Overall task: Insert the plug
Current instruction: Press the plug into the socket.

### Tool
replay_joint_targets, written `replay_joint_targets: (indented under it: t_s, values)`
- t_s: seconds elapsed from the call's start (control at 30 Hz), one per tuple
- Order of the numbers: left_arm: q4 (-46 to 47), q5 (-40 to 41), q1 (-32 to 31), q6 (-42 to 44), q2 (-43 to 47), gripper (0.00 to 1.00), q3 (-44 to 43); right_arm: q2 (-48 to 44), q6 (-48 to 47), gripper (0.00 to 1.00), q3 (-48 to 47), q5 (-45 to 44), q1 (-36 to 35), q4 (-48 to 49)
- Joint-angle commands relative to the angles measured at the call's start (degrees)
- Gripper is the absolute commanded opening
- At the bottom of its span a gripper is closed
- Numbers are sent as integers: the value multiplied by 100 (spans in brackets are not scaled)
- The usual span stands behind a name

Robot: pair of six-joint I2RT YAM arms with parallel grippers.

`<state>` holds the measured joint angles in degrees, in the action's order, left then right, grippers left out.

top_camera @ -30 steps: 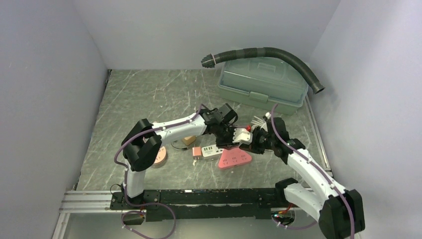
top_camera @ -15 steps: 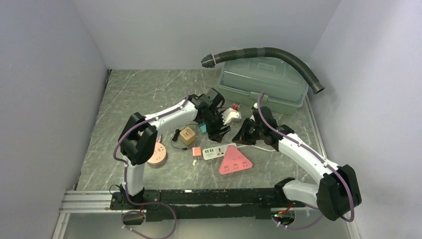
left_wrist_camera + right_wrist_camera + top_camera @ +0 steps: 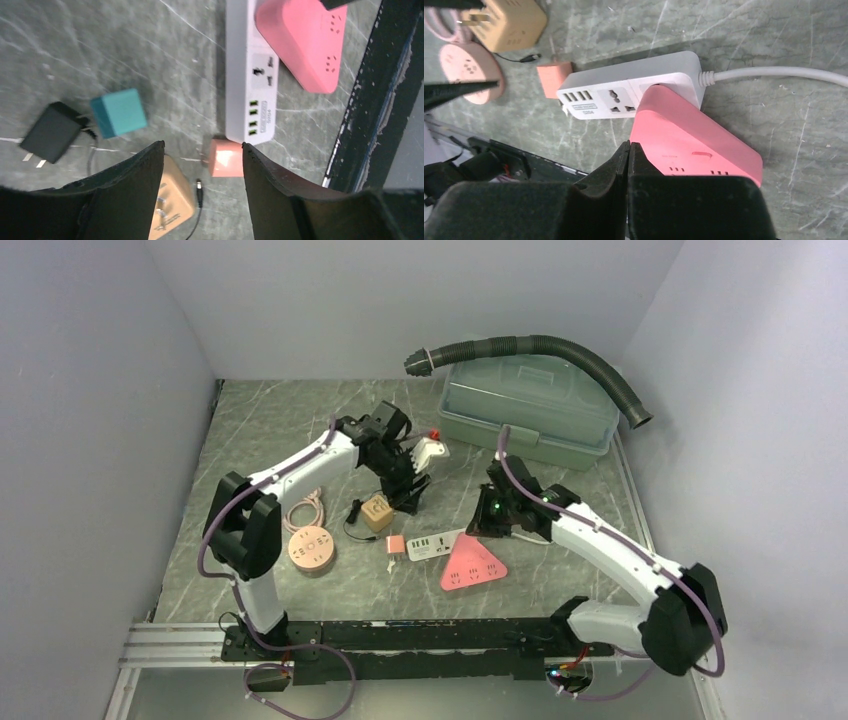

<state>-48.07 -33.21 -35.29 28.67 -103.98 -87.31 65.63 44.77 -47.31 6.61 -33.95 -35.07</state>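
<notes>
A small pink plug lies on the table against the USB end of a white power strip. It also shows in the left wrist view and the right wrist view. My left gripper is open and empty, hovering above the table; the pink plug and a tan cube plug show between its fingers. My right gripper is shut and empty, above a pink triangular power strip that overlaps the white strip.
A teal cube and a black adapter lie left of the white strip. A round pink socket with a coiled cord sits at the left. A green lidded box with a black hose stands at the back right.
Both grippers were close together over the pink strip. My left gripper has moved back and left, over the cubes. My right gripper has moved left and pulled back a little, still shut.
</notes>
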Motion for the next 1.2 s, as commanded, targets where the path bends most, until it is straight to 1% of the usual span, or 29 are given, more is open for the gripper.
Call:
replay_joint_targets:
  t_s: [0.0, 0.1, 0.2, 0.27, 0.33, 0.37, 0.4, 0.47, 0.63, 0.87, 1.0, 1.17]
  values:
    - [258, -183, -250, 45, 341, 63, 470, 489, -172, 3, -423, -406, -192, -381]
    - [618, -24, -393, 184, 384, 61, 820, 781, -203, 0, -512, -439, -262, -404]
    - [921, 206, -570, 266, 371, 59, 1078, 965, -230, 0, -581, -536, -310, -370]
    - [1003, 313, -655, 227, 303, 55, 1114, 1117, -272, 0, -692, -638, -346, -402]
    - [867, 331, -704, 238, 166, 51, 1010, 1288, -309, 0, -786, -644, -377, -476]
    - [832, 396, -726, 258, 96, 49, 960, 1359, -325, 0, -826, -801, -402, -509]
    - [845, 458, -733, 274, 41, 45, 927, 1450, -335, 0, -850, -873, -416, -537]
    - [957, 538, -713, 309, -7, 41, 961, 1550, -359, 0, -865, -953, -440, -565]
    - [1127, 298, -560, 238, 20, 36, 1130, 1845, -427, 0, -862, -1050, -449, -616]
    - [1242, -288, -8, 387, 437, 36, 1406, 2355, -680, 0, -1016, -1081, -454, -995]
    - [1402, -578, 289, 333, 546, 37, 1411, 2660, -786, 0, -1249, -1153, -453, -1440]
    - [1445, -752, 382, 320, 690, 41, 1403, 2723, -680, 0, -1228, -1275, -469, -1595]
